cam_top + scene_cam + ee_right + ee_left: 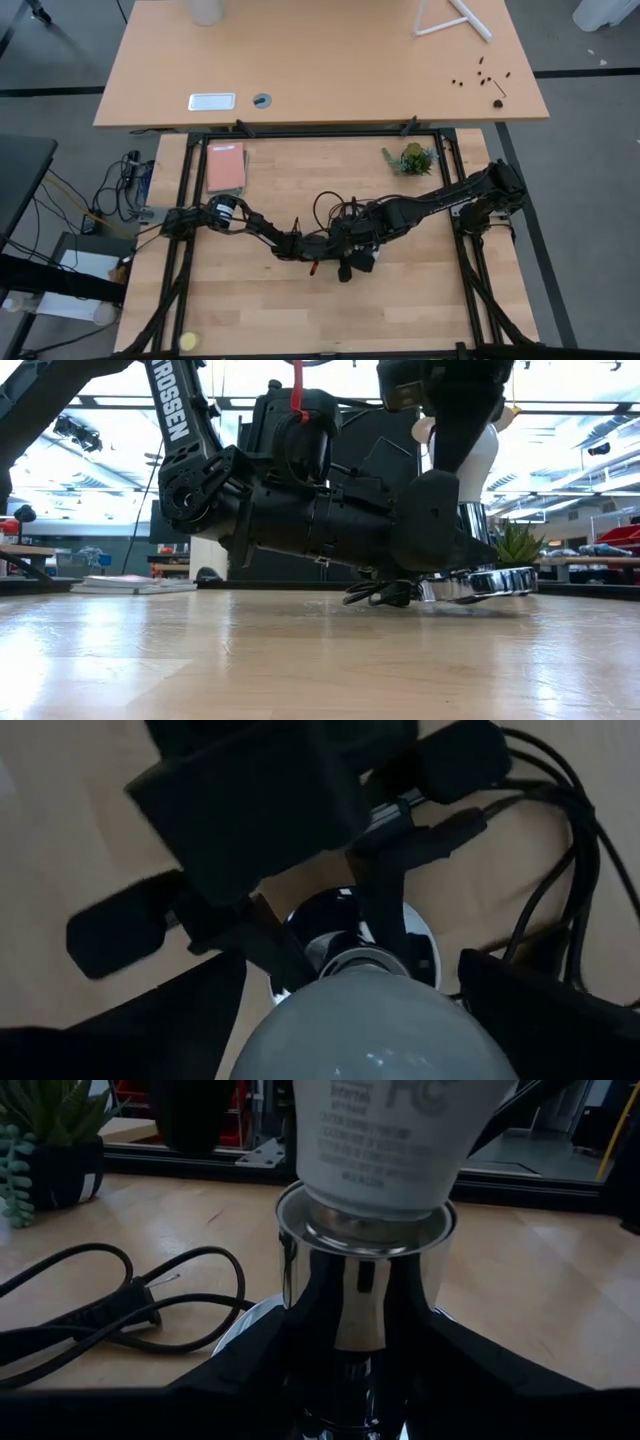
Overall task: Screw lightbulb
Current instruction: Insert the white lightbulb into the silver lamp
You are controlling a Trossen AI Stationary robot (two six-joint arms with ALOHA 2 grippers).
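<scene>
Left wrist view: lightbulb [385,1140] seated upright in chrome socket [365,1295], mid-surface; left gripper [360,1380] fingers clamp the socket's neck. Right gripper [350,1020] fingers stand spread on either side of the bulb, clear of the glass

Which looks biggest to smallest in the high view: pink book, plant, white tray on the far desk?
1. Pink book, clearly the largest.
2. Plant.
3. White tray, the smallest. The tray sits on the higher desk, nearer the camera, so its look may flatter it.
</scene>
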